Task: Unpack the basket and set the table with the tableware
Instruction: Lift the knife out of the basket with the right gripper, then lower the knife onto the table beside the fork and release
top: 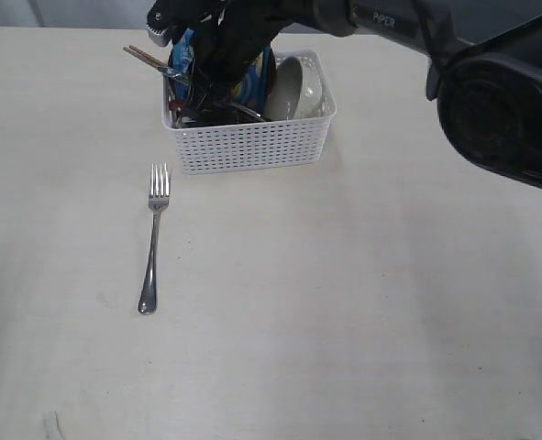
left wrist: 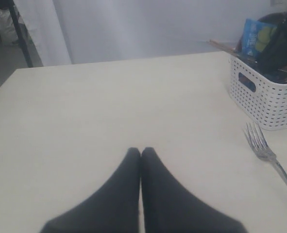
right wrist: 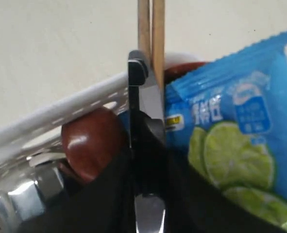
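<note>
Right wrist view — right end effector pinched narrow on knife, inside basket, beside chopsticks

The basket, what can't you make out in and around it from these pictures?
Right wrist view: too close and blurred to tell whether the right claw grips the chopsticks or anything else.
Exterior view: the right arm covers the left half of the basket, hiding that claw and what lies under it.
Left wrist view: the frame edge cuts off the fork and part of the basket.
</note>
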You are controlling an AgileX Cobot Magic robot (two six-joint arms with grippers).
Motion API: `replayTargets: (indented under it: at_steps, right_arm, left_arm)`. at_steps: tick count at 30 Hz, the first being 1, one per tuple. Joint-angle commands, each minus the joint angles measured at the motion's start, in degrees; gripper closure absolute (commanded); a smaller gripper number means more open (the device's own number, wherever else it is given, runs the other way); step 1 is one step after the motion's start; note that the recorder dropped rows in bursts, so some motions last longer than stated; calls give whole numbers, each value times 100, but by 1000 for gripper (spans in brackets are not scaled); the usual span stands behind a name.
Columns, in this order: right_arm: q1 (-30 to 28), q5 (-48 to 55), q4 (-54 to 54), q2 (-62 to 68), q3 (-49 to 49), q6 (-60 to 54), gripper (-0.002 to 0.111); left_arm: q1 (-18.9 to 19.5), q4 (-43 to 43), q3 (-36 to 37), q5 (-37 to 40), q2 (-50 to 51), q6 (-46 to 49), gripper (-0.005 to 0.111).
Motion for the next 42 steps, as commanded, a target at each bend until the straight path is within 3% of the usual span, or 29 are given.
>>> replayTargets:
  at_steps: [1,10,20,31,42]
  right_arm:
    - [-31,160,-465,-429,18,399,109]
    - [-53,560,-478,-1254,18,950,109]
    - [25,889,228,-2081,18,1274,109]
    - [348,1593,204,-2266,18,2045,109]
    - [1162,1897,-78,-2171,18,4306,109]
  left_arm:
    - [-29,25,13,-3,-11,-13,107]
    - [-29,25,13,-3,-11,-13,107]
    - [-29,25,13,-3,-11,-13,107]
    - [-29,25,13,-3,-11,-13,107]
    - [-29,25,13,-3,-11,-13,107]
